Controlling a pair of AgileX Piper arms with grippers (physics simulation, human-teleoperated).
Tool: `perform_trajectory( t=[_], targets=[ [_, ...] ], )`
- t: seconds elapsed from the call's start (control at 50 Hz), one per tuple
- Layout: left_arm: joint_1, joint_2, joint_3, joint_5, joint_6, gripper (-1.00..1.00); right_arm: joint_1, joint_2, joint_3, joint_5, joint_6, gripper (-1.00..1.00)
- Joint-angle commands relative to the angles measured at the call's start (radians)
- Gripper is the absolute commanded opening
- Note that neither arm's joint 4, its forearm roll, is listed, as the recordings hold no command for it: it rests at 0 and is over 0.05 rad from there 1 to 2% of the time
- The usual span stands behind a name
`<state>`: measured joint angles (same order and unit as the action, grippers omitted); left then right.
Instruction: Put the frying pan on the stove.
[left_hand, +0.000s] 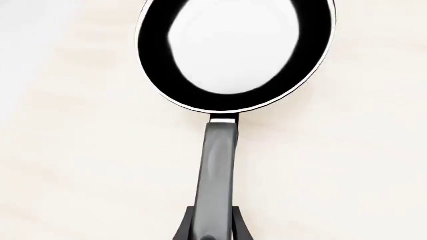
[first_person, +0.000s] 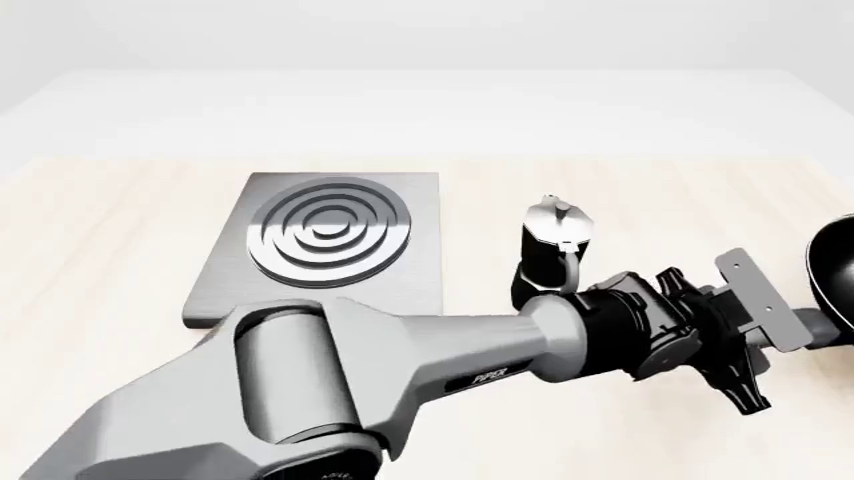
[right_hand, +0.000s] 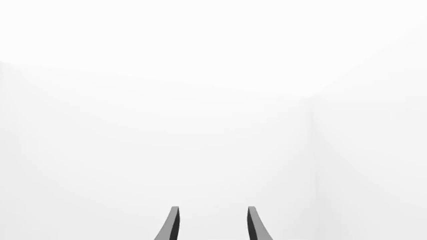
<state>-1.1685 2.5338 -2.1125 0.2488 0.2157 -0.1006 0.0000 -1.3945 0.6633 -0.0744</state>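
Note:
The frying pan (left_hand: 233, 50), black with a glossy inside and a thin light rim, lies on the light wooden table. Its dark grey handle (left_hand: 217, 170) runs back between my left gripper's fingers. My left gripper (left_hand: 213, 230) is closed against both sides of the handle's end. In the front view the pan (first_person: 838, 265) is cut off by the right edge, and my left gripper (first_person: 785, 338) reaches across to it. The stove (first_person: 331, 235), a grey plate with silver rings, lies at the back left, far from the pan. My right gripper (right_hand: 210, 225) is open, empty and faces a white wall.
A black moka pot (first_person: 550, 250) with a silver lid stands between the stove and the pan, just behind my left forearm (first_person: 441, 365). My right arm does not show in the front view.

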Motion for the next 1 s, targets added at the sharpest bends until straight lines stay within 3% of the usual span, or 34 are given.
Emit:
perform_trajectory(
  t=[0.02, 0.22, 0.62, 1.0],
  targets=[
    [0.005, -0.092, 0.054, -0.065, 0.013, -1.00, 0.003, 0.000, -0.001, 0.000, -0.002, 1.00],
    [0.036, -0.071, 0.015, -0.048, 0.021, -1.00, 0.006, 0.000, 0.010, -0.011, -0.005, 1.00],
    [0.099, -0.020, -0.159, 0.056, 0.064, -1.00, 0.008, 0.000, 0.000, -0.002, -0.006, 1.00],
    [0.151, -0.037, -0.235, 0.096, 0.077, -1.00, 0.016, 0.000, -0.094, 0.092, -0.010, 1.00]
  ],
)
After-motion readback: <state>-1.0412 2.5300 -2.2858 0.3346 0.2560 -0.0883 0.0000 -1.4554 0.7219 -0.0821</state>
